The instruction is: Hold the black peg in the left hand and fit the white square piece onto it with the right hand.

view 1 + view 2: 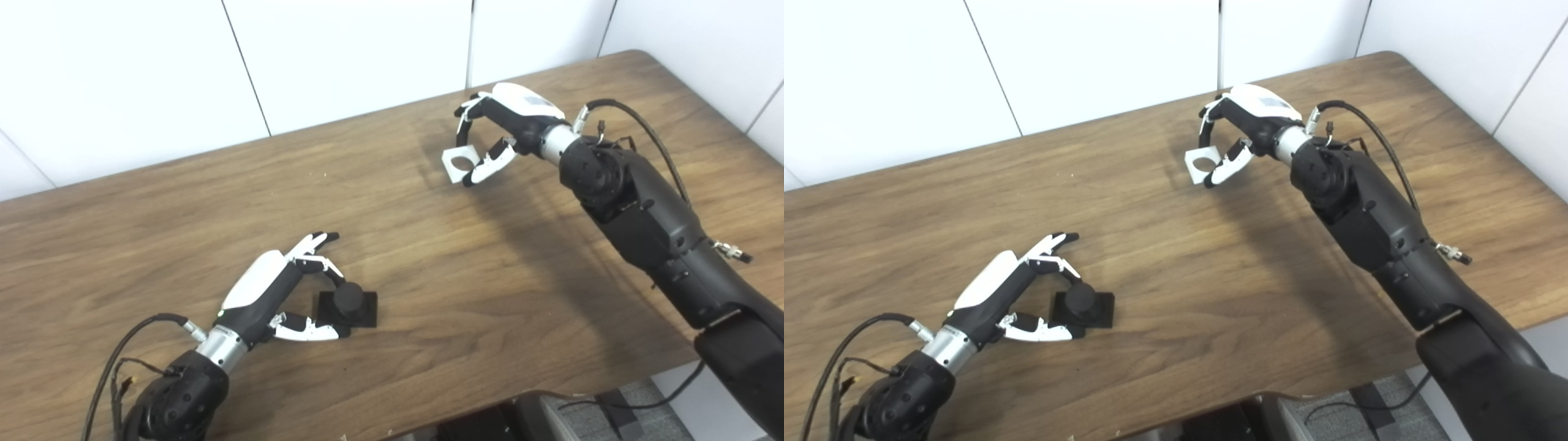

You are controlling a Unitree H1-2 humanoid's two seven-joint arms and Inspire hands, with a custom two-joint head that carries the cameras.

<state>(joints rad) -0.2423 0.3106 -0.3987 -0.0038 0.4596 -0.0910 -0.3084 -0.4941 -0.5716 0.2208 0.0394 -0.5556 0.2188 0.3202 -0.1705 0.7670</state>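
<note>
The black peg (349, 301), a short round post on a square black base, rests on the wooden table (429, 294) near its front left. My left hand (272, 294) lies around it: one finger curls onto the post from behind and the thumb presses the base's near corner, while the other fingers stretch out past it. The white square piece (459, 162), with a round hole through it, is pinched between the fingers and thumb of my right hand (505, 125) at the far middle of the table, tilted, well apart from the peg.
White wall panels (343, 55) stand right behind the table's far edge. The table's right corner (637, 55) is rounded. Cables loop off both wrists. Grey carpeted floor shows below the front edge.
</note>
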